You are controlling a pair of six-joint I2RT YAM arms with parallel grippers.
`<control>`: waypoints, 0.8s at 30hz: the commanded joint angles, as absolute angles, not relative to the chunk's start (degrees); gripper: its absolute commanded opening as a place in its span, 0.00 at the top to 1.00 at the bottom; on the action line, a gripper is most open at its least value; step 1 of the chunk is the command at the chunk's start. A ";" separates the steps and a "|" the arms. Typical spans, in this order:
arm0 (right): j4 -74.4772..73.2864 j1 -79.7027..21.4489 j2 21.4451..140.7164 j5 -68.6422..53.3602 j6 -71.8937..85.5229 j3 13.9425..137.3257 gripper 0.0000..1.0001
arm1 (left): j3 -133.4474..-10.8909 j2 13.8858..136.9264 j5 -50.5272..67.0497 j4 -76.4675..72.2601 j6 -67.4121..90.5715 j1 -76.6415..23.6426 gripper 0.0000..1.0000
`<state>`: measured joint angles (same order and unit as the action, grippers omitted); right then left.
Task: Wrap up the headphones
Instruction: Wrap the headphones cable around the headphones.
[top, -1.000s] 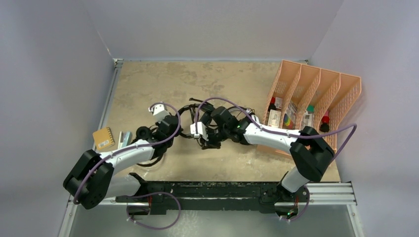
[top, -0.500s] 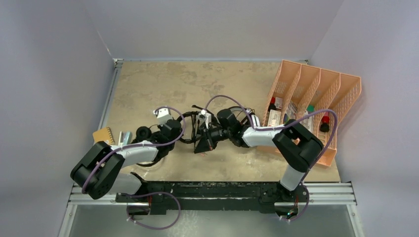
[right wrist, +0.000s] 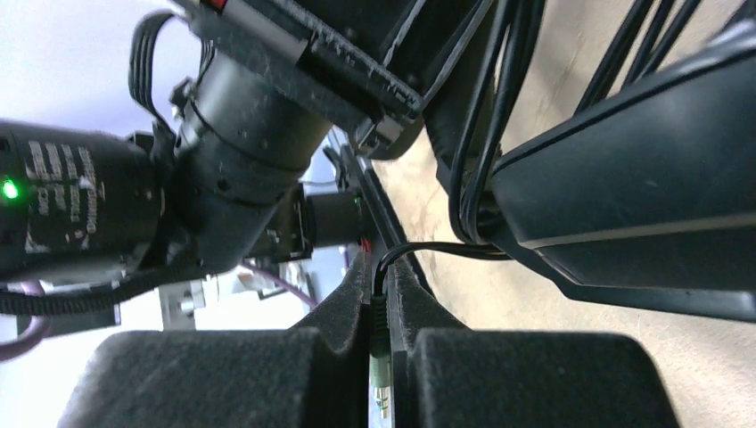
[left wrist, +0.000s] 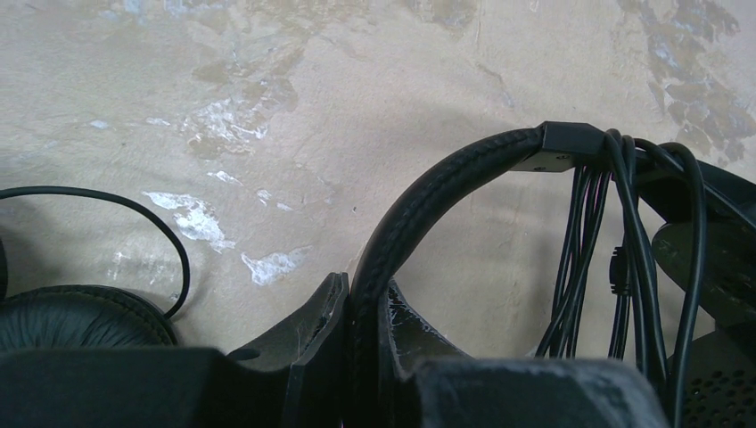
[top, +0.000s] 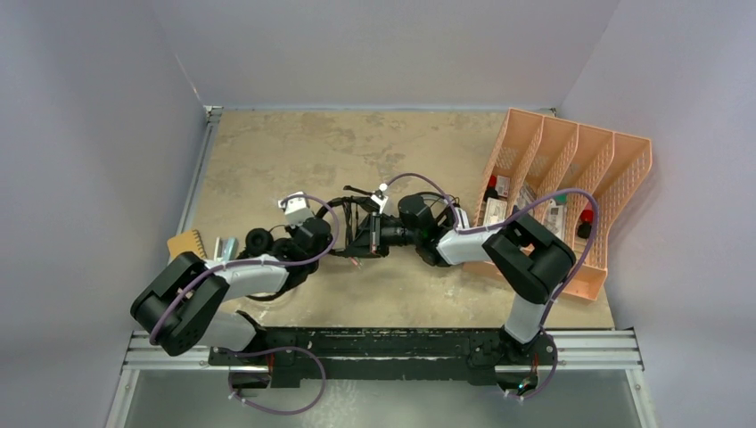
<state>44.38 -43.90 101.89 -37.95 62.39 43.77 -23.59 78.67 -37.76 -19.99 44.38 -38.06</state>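
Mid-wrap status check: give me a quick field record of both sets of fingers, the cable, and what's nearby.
left fingers: clamped on the padded black headband
right fingers: shut on the cable's plug end
cable: several loops draped over one end of the headband
nearby: ear pad of another pair on the table, orange file rack at the right

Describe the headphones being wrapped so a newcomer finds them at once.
Look at the middle of the tan table. The left gripper pinches a black stitched headband there. Unlike the round-padded pair beside it, this one has cable looped over its band.
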 commanded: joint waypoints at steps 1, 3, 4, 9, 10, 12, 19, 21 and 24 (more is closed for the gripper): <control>52.75 -43.93 101.72 -27.59 67.88 45.66 1.00 | -23.91 78.51 -39.98 -23.46 45.98 -39.83 1.00; 52.68 -43.91 102.79 -25.62 68.77 46.48 1.00 | -23.93 78.62 -40.10 -23.47 46.11 -39.97 1.00; 53.06 -43.94 103.29 -24.79 69.69 46.79 0.99 | -23.99 78.68 -39.94 -23.40 46.21 -40.13 1.00; 52.06 -43.93 104.37 -20.35 70.06 48.29 0.97 | -24.12 78.74 -39.90 -23.12 46.62 -40.99 1.00; 51.35 -43.92 104.36 -20.51 70.24 48.30 0.96 | -24.19 78.75 -39.90 -23.12 46.59 -41.13 1.00; 50.45 -43.93 104.21 -20.08 70.40 48.45 0.92 | -24.23 78.88 -39.90 -23.12 46.57 -41.18 1.00; 47.96 -43.31 104.55 -19.71 69.43 49.78 0.78 | -24.19 79.49 -39.32 -23.16 46.91 -41.38 1.00; 45.89 -43.09 104.33 -19.20 68.82 50.41 0.76 | -24.14 79.34 -39.13 -22.99 47.02 -41.44 1.00; 43.60 -43.00 104.56 -18.89 67.70 51.69 0.74 | -24.07 79.28 -38.96 -22.90 47.20 -41.49 1.00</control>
